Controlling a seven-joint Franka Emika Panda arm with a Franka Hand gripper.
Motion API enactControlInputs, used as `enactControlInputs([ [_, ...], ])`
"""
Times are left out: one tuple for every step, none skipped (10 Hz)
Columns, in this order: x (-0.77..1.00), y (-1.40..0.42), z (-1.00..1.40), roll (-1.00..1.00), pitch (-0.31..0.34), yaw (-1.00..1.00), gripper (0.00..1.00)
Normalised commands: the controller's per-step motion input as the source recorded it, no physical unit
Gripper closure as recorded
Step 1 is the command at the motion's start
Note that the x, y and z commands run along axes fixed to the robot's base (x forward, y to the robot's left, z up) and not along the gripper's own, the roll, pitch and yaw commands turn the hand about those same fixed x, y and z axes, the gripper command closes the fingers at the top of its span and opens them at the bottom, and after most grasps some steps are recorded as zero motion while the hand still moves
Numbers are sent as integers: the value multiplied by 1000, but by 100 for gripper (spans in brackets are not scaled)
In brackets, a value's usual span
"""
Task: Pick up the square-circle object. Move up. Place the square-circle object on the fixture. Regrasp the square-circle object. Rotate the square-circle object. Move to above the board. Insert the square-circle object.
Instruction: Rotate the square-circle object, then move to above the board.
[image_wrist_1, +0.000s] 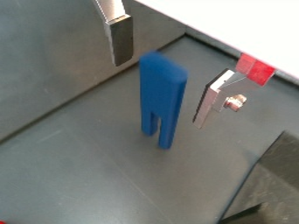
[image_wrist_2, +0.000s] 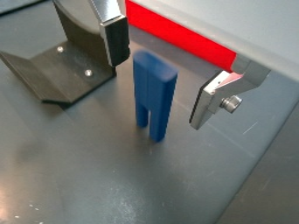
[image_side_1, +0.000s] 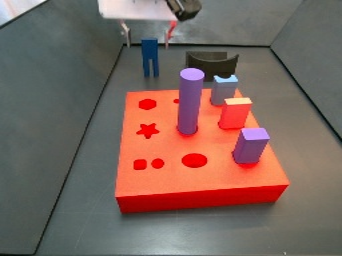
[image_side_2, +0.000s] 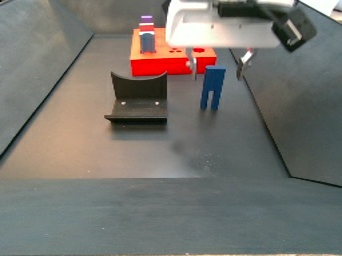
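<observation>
Robot lab test cell: dark-walled enclosure, red peg board (image_side_1: 201, 175), fixture (image_side_2: 138, 100), hand (image_wrist_2: 163, 79) above floor.

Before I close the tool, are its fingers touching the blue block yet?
Apart. Both wrist views show the tool open around the upright blue block, with floor visible between it and each finger.

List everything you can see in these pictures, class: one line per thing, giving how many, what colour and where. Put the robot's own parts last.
square-circle object: one, dark blue, upright on the grey floor between the fingers, legs down.
fixture: one, dark grey-black, on the floor beside the blue piece.
board: one, red, on the floor.
tall cylinder: one, purple, standing on the board.
gripper: one, silver fingers open either side of the blue piece, not touching it.
</observation>
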Motion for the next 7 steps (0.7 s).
enactControlInputs([
  [38,-1,-387,-114,-40,24,0],
  [43,-1,-216,-123,-38,23,0],
  [0,0,0,-128,-37,23,100],
  [-125,30,1000,-186,-74,88,100],
  [-126,30,1000,-186,-72,88,100],
  [-124,28,1000,-174,-49,66,100],
  [-118,27,1000,-166,-28,55,100],
])
